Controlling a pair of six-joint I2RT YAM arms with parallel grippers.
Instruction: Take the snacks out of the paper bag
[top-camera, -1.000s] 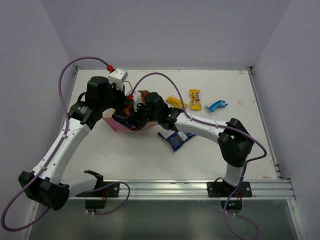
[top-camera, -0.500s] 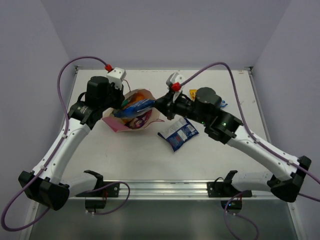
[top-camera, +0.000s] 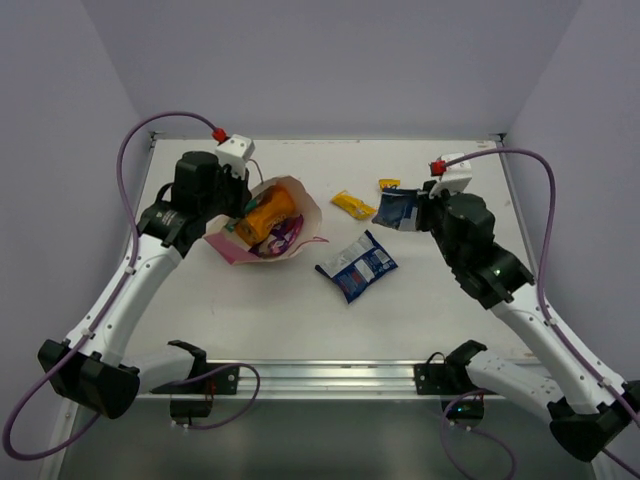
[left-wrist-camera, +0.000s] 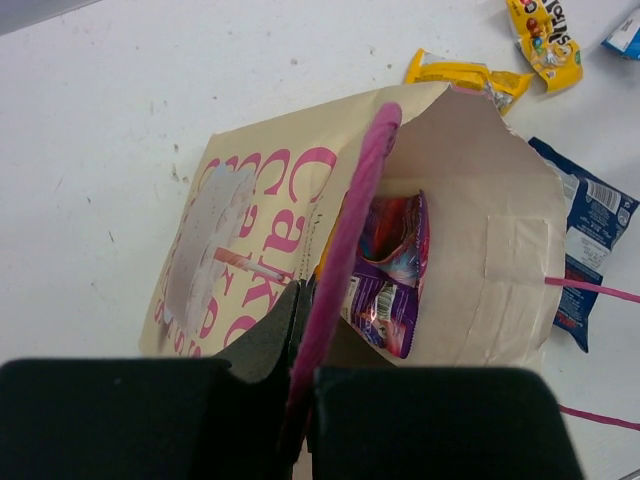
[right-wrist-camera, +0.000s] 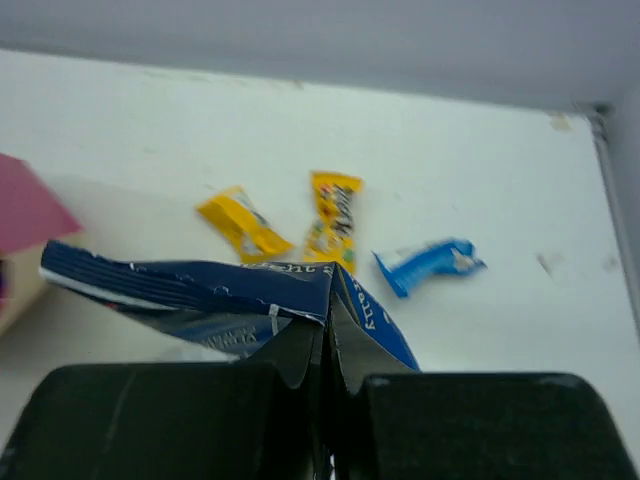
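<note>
The paper bag (top-camera: 295, 200) stands upright at the left, mouth up; it also fills the left wrist view (left-wrist-camera: 480, 200). My left gripper (top-camera: 240, 200) is shut on the bag's pink handle (left-wrist-camera: 355, 210). Inside the bag are an orange pouch (top-camera: 268, 212) and a purple packet (left-wrist-camera: 385, 300). My right gripper (top-camera: 415, 210) is shut on a dark blue packet (right-wrist-camera: 230, 295) and holds it above the table at the right. A second dark blue packet (top-camera: 357, 266) lies on the table. Two yellow packets (right-wrist-camera: 335, 215) and a tiny blue packet (right-wrist-camera: 428, 264) lie beyond.
The table's back edge (top-camera: 330, 140) and right rail (top-camera: 525, 240) bound the surface. The loose packets lie between the bag and the right rail. A loose pink handle (left-wrist-camera: 595, 290) of the bag trails toward the dark blue packet on the table.
My right gripper has pulled out of the bag with a dark blue packet and swung right. The bag mouth now stands open, showing the orange pouch. The left arm has held still.
</note>
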